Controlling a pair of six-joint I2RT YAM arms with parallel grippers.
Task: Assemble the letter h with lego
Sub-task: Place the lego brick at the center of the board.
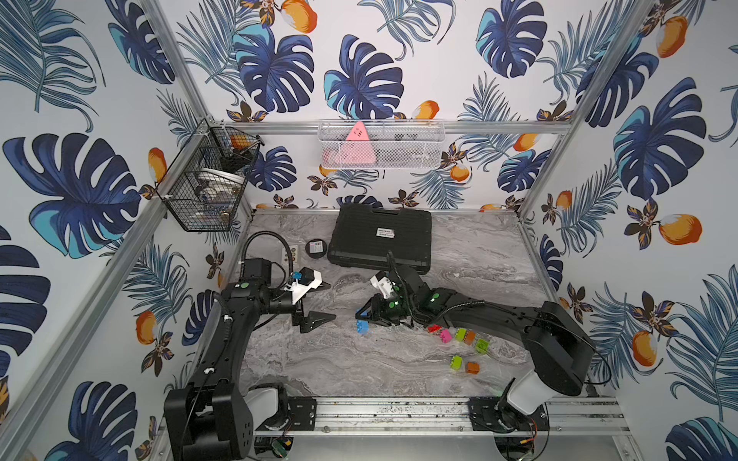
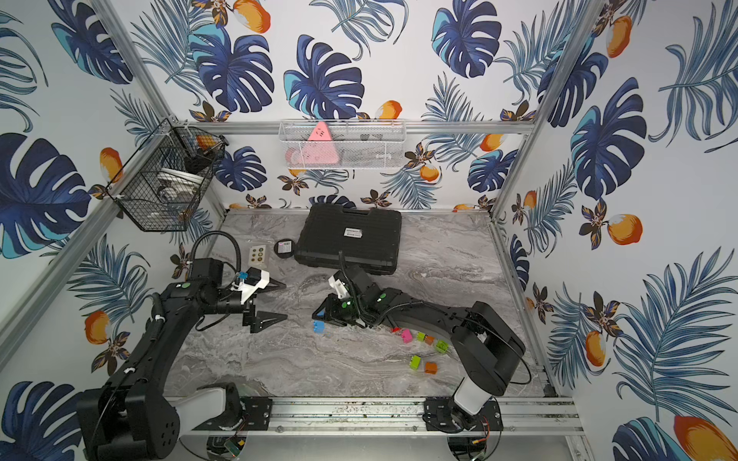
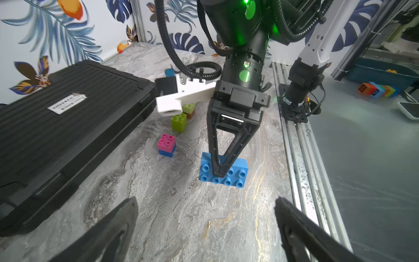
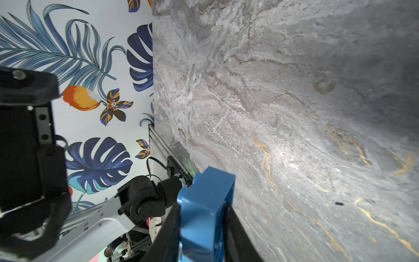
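Wallpaper (image 1: 359,80) of blue leaves and orange fruit covers three walls, framed by aluminium posts (image 1: 177,60). Below lies a grey marbled surface (image 1: 359,367), evenly lit. A black wire basket (image 1: 199,187) hangs on a side wall. A white mesh basket (image 1: 381,145) hangs from the back rail (image 1: 279,127).

The grey marble table (image 1: 339,371) bears a black case (image 1: 379,237), a round puck (image 1: 315,247) and scattered lego bricks (image 1: 482,345).

Hovers at the left with left gripper (image 1: 332,301) spread wide, pointing right. Reaches leftward with right gripper (image 3: 218,174), tips angled down, clamped on blue brick (image 3: 240,166).
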